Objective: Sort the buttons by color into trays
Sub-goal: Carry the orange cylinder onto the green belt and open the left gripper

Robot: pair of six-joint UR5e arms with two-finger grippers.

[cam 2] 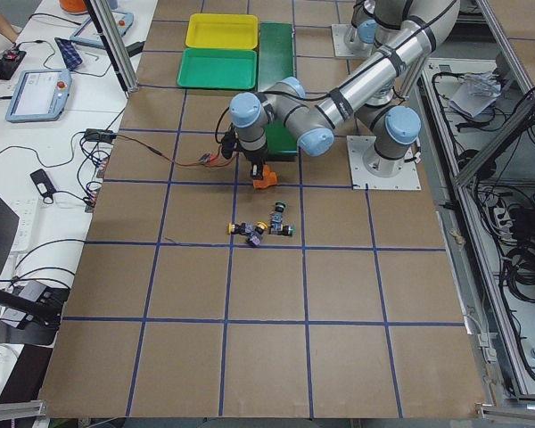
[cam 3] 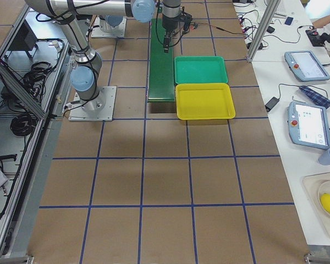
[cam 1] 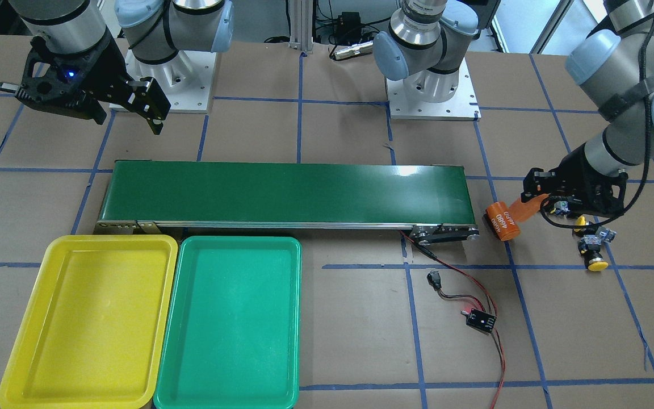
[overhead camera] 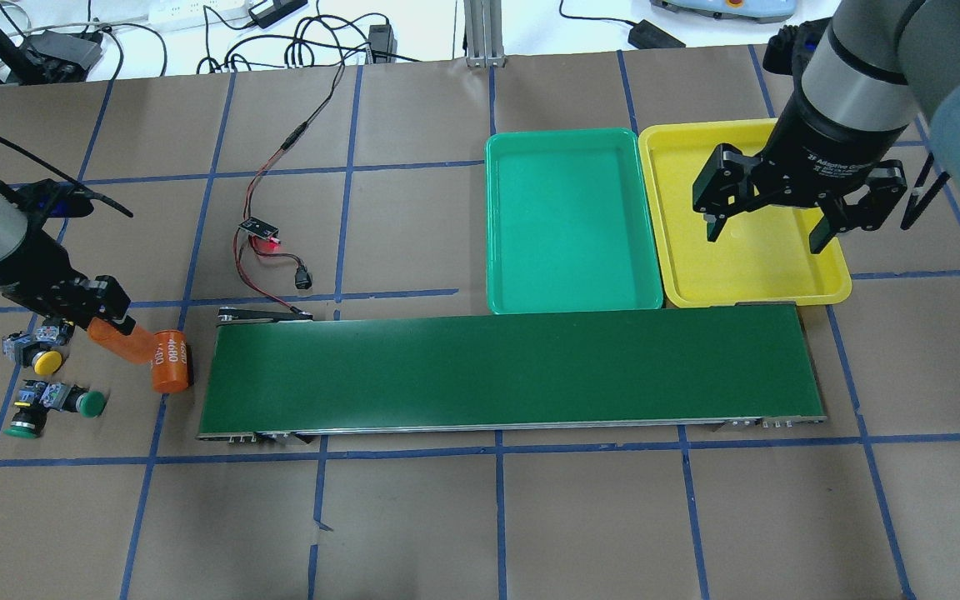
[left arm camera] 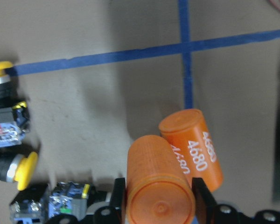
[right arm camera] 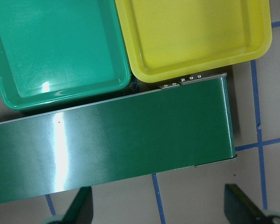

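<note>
Off the belt's (overhead camera: 505, 371) left end, the buttons (overhead camera: 47, 360) cluster on the table (overhead camera: 447, 517). Beside them, the left gripper's (overhead camera: 107, 327) jaws clamp an orange cylinder (left arm camera: 158, 186). Against the belt's far side sit the green tray (overhead camera: 572, 221) and the yellow tray (overhead camera: 747, 271), with the right gripper (overhead camera: 767, 236) above the belt, jaws wide.

2 trays (overhead camera: 563, 136) abreast beside conveyor belt (overhead camera: 513, 371), 4 buttons (overhead camera: 48, 362) past its end

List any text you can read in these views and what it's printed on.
"4680", printed three times, on the orange cylinder that lies flat.
"Adaptive", on the black housing on the right wrist; the rest of that line is too blurred to read.
The operator tablets in the side views have screens too small to read.
</note>
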